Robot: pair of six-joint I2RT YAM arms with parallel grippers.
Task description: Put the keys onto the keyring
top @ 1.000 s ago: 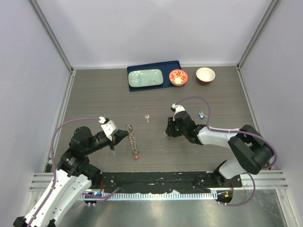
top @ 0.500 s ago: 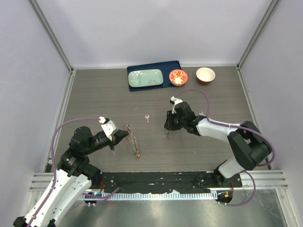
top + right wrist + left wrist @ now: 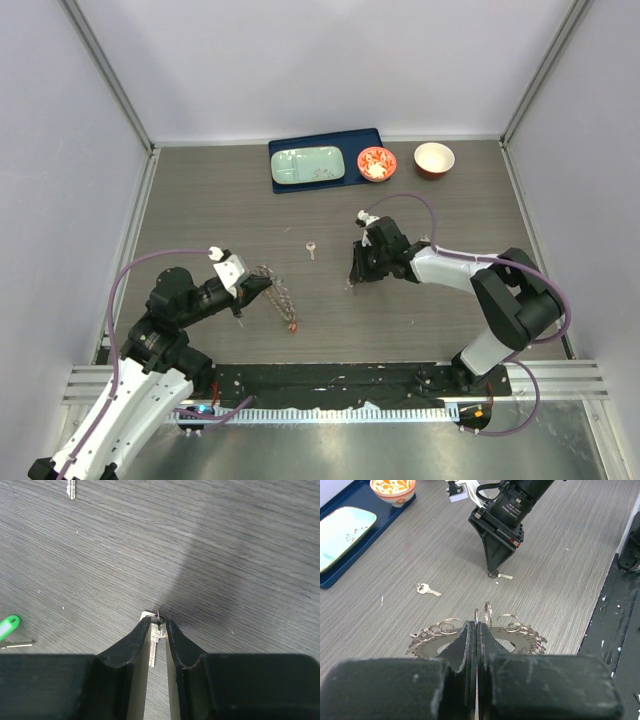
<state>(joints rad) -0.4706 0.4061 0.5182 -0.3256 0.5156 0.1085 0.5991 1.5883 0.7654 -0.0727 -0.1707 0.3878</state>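
My left gripper [image 3: 476, 625] is shut on the keyring [image 3: 520, 642], a toothed grey disc hung with small wire rings. In the top view it stands on edge at the left gripper [image 3: 266, 284], the keyring [image 3: 278, 292] carrying a red-headed key [image 3: 292, 326] at its near end. My right gripper [image 3: 158, 621] points down at the table. Its jaws are narrowly open astride a silver key [image 3: 156, 642] that lies flat. The left wrist view shows that key [image 3: 505, 576] poking out beside the right gripper [image 3: 495, 572]. A second silver key [image 3: 311, 248] lies loose between the arms.
A blue tray [image 3: 325, 140] at the back holds a pale green plate [image 3: 308, 165]. A red-patterned bowl [image 3: 377, 163] and a red-and-white bowl [image 3: 434, 158] stand to its right. A green-headed key [image 3: 9, 626] lies left of the right gripper.
My right gripper has turned a little and its jaws have narrowed around the silver key. The left arm has not moved, but the keyring has turned a little.
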